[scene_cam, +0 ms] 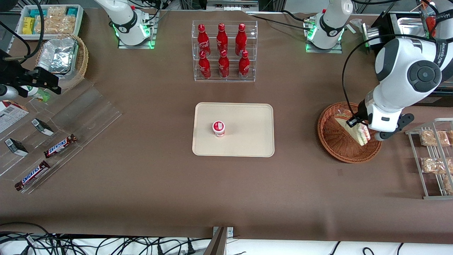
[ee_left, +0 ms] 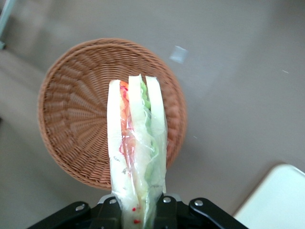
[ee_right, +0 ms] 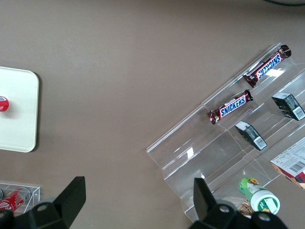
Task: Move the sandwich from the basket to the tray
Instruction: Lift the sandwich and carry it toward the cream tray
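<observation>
My left gripper is shut on the clear-wrapped sandwich, a wedge of white bread with red and green layers. It hangs lifted above the round reddish-brown basket. In the front view the gripper holds the sandwich over the basket, which stands toward the working arm's end of the table. The cream tray lies at the table's middle with a small red-and-white cup on it. A corner of the tray shows in the left wrist view.
A clear rack of red bottles stands farther from the front camera than the tray. A metal rack with bagged tan snacks sits beside the basket. Acrylic shelves with Snickers bars and a pale wicker basket of foil trays lie toward the parked arm's end.
</observation>
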